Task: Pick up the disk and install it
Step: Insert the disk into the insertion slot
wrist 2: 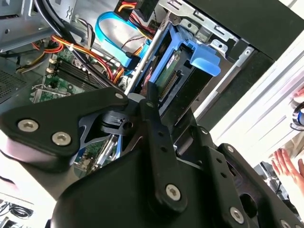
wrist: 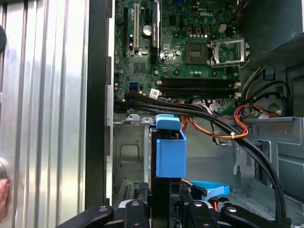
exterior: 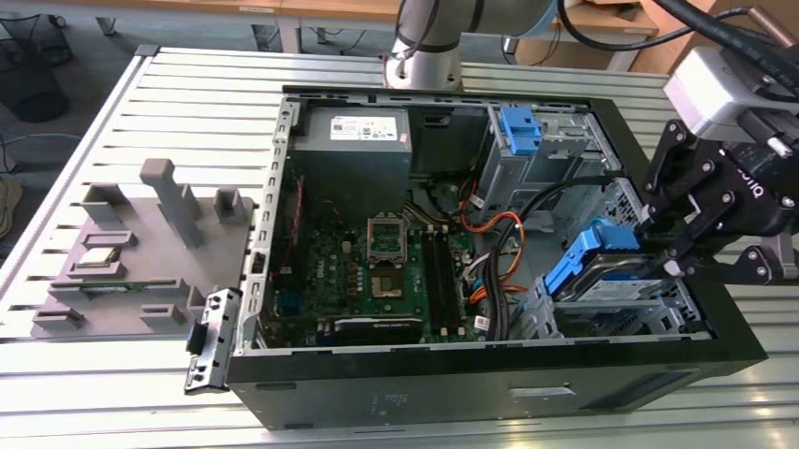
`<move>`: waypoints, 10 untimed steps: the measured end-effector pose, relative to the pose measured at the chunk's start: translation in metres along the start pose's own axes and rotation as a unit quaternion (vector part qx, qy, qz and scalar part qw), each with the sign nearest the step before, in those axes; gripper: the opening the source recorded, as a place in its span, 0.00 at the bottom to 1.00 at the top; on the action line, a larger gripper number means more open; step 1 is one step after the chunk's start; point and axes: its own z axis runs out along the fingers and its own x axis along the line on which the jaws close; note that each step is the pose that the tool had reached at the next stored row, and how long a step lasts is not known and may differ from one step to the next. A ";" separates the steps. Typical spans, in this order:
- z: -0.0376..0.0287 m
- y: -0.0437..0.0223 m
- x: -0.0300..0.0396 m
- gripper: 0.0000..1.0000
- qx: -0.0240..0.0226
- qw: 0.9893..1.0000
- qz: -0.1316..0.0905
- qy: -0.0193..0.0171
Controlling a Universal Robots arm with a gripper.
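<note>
Desk (exterior: 187, 84) of ribbed grey metal slats under open computer case (exterior: 500, 388) and grey parts tray (exterior: 125, 243); end effector (exterior: 665, 260) pinching disk (exterior: 593, 248) just over the case.

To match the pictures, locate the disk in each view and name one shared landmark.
Exterior view: the disk at the exterior view's right, over the drive cage.
First wrist view: the disk stands edge-on before the motherboard.
Second wrist view: the disk, near the case wall.
Shared landmark: the motherboard.
</note>
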 end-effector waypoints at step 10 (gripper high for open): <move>0.0014 -0.0001 0.0001 0.42 0.000 1.000 0.000 0.000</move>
